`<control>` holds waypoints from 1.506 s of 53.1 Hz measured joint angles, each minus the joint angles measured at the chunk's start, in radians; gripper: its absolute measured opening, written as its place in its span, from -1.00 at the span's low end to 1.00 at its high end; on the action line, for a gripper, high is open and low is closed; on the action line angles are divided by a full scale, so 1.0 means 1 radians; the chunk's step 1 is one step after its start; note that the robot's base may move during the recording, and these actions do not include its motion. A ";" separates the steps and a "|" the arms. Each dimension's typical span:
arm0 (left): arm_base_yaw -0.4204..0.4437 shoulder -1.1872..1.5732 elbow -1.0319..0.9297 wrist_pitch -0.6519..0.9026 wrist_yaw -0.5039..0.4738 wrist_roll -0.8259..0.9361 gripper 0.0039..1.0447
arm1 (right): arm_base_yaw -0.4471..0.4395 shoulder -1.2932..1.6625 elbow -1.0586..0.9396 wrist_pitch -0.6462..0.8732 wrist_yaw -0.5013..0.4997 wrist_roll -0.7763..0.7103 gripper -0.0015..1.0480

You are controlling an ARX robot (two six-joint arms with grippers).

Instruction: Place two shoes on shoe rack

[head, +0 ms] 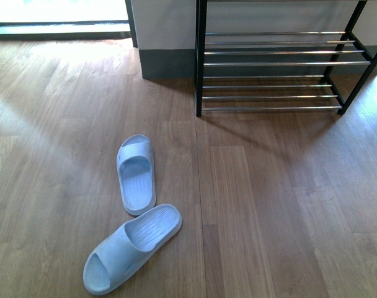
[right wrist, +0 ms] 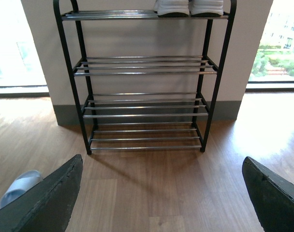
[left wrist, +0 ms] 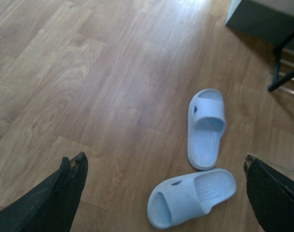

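Left gripper [left wrist: 162, 163]: wide open, nothing held, dark fingers [left wrist: 65, 193] spread over the floor, both slides in the gap between them in the left wrist view.

Right gripper [right wrist: 162, 162]: wide open, nothing held, dark fingers [right wrist: 50, 198] apart, turned toward the rack.

Floor [head: 269, 217]: wood-look planks, brown, with a bright patch of daylight toward the far left.

Near slide [head: 131, 248]: pale blue, open-toed, single wide strap, ribbed footbed. Sole down on the floor, set diagonally, toe toward the near left, heel toward the far right.

Far slide [head: 136, 175]: same make and colour. Sole down, toe pointing away toward the wall, heel end meeting the heel end of the near slide, touching or very nearly so. Both slides left of the rack and well apart from it.

Shoe rack [right wrist: 144, 107]: black metal side frame, chrome rods as shelves, four tiers. Standing on the floor against the wall [right wrist: 137, 38], to the front view's right. Lower three tiers bare.

Pair of shoes [right wrist: 188, 7]: side by side on the top tier, toward its right end in the right wrist view. White soles showing; uppers cut off by the frame edge, so colour and lacing not readable.

Windows [right wrist: 277, 43]: bright, either side of the wall section behind the rack.
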 joint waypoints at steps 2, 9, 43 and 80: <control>0.010 0.131 0.061 0.027 -0.004 0.026 0.83 | 0.000 0.000 0.000 0.000 0.000 0.000 0.82; 0.029 0.592 0.369 0.089 -0.019 0.152 0.83 | 0.000 0.000 0.000 0.000 0.000 0.000 0.82; -0.095 1.522 1.133 0.021 -0.014 0.436 0.83 | 0.000 0.000 0.000 0.000 0.000 0.000 0.82; -0.088 1.535 1.197 -0.080 0.123 0.343 0.83 | 0.000 0.000 0.000 0.000 0.000 0.000 0.82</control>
